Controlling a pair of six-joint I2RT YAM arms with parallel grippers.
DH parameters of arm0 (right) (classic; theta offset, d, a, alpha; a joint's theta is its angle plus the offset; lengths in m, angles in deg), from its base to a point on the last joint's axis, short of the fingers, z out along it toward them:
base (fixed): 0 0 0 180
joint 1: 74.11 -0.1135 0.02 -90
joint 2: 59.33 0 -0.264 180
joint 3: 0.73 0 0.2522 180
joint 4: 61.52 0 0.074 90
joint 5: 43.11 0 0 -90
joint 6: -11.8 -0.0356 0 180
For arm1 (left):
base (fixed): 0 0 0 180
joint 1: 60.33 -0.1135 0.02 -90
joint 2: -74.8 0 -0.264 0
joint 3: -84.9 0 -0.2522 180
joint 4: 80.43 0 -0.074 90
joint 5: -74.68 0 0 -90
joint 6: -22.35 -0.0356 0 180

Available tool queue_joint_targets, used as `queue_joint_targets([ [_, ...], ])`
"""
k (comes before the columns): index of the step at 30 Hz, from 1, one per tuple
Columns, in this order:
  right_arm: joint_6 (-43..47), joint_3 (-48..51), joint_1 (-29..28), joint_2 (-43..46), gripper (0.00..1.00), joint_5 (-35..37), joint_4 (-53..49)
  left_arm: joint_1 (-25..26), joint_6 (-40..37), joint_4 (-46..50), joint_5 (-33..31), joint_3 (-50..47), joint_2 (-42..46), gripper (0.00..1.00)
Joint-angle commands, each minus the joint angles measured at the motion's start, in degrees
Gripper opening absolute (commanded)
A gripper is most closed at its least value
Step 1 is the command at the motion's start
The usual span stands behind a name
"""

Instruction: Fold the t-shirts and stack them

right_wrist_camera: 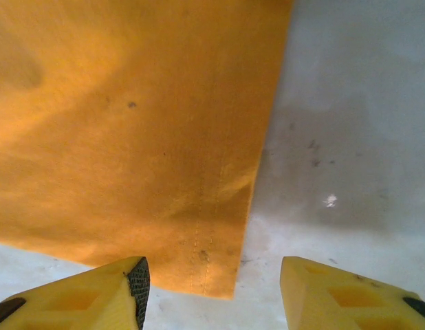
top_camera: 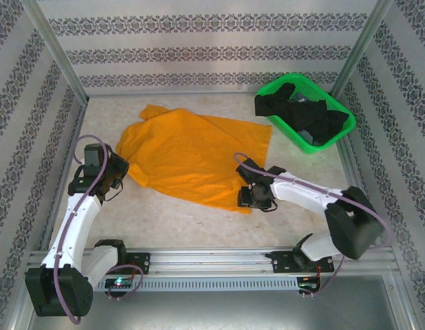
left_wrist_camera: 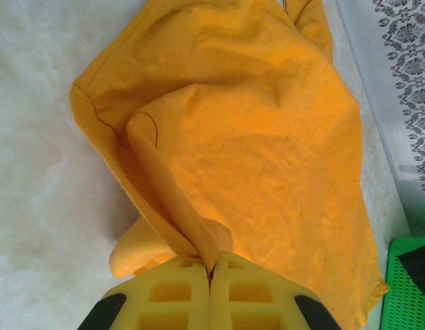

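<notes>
The table [top_camera: 199, 220] carries the orange shirt [top_camera: 192, 155], spread and crumpled to the left of the basket [top_camera: 336, 134]. Black shirts [top_camera: 302, 113] sit heaped inside the basket. The cloth looks light, limp and not slippery, so it would sag from any single pinch; hems and corners are the best holds, 2 at once. The left gripper [left_wrist_camera: 210, 265], at the shirt edge farthest from the basket, is pinching a raised fold, a detail the top view leaves unclear. The right gripper [right_wrist_camera: 212, 275], at the hem corner on the basket side, stands spread and holds nothing. Its wrist view shows the hem stitching, too fine to see from above.
</notes>
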Motion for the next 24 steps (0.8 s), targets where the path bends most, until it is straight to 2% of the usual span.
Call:
queue_joint_targets([
  [1,-0.8,-0.3,-1.0,-3.4,0.53,1.6,1.1,0.9,-1.7,1.5,0.5,-1.0,0.7,0.0],
  [7,-1.8,-0.5,-2.8,-5.9,0.47,0.6,1.9,1.3,-2.9,2.0,0.5,-2.4,0.7,0.0],
  [9,-2.0,-0.2,-2.7,-6.8,0.4,0.2,2.4,1.4,-3.4,2.2,1.0,-2.9,0.0,0.0],
  [11,-2.2,0.0,-2.3,-7.4,0.28,-0.1,2.9,1.8,-3.7,2.0,1.4,-3.4,-0.5,0.0],
  [14,-2.8,-0.3,-0.9,-5.1,0.01,0.3,3.0,2.1,-3.7,1.7,2.0,-3.8,-1.1,0.0],
  [19,-1.6,-4.9,6.2,3.5,0.0,2.1,-0.4,2.4,-3.5,1.4,2.3,-1.4,-1.5,0.0],
  [24,6.1,-19.3,13.9,6.5,0.0,1.9,-5.1,2.4,-3.4,1.7,0.7,6.1,-0.1,0.0],
])
